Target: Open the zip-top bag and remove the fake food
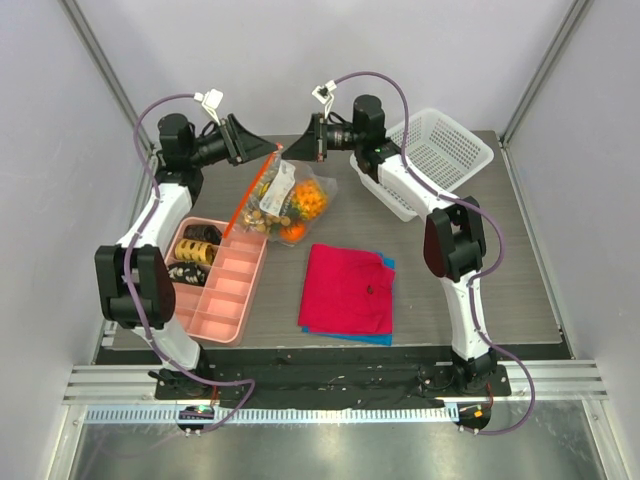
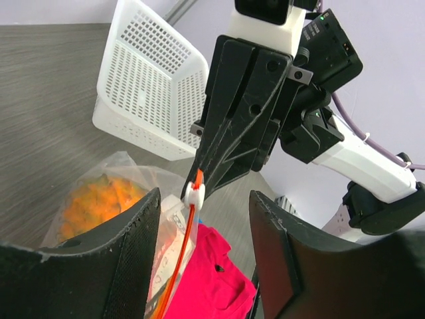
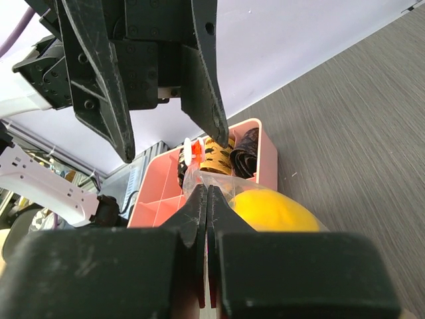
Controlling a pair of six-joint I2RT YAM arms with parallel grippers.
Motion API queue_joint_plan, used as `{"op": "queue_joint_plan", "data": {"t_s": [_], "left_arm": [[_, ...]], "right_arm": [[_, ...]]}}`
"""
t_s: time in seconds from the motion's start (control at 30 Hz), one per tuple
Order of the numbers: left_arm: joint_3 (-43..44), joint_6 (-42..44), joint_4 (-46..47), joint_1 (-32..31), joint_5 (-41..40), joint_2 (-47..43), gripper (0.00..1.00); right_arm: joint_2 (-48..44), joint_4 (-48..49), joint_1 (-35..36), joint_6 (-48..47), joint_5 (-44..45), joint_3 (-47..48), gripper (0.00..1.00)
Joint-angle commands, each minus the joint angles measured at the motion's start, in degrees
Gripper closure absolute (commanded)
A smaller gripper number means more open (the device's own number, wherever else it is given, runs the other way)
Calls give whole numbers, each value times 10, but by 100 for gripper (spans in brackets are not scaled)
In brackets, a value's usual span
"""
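clear zip-top bag (image 1: pixel 283 186), fake food (image 1: pixel 308 203) inside

Pale walls (image 1: pixel 300 50) enclose the dark grey wood-grain bench (image 1: pixel 520 270) on three sides; metal uprights (image 1: pixel 98 60) stand at its far corners, an aluminium rail (image 1: pixel 560 379) along its near edge.

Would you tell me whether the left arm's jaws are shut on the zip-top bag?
No, in the left wrist view the left jaws stand wide apart, not clamping the zip-top bag.
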Motion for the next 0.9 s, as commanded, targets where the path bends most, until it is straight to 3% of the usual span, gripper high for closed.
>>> {"op": "queue_joint_plan", "data": {"t_s": [0.0,0.2,0.63,0.87], "left_arm": [[26,-19,42,-2,7,10,49],[16,-23,54,-3,17,9,62],[16,-26,58,-8,20,21,62],[16,-12,43,-11,21,19,81]], "right_arm": [[-49,19,5,-5,-1,11,99],[-43,24,5,5,6,16,99],[-38,36,5,22,6,22,99],[-38,39,4,30,15,21,99]]}}
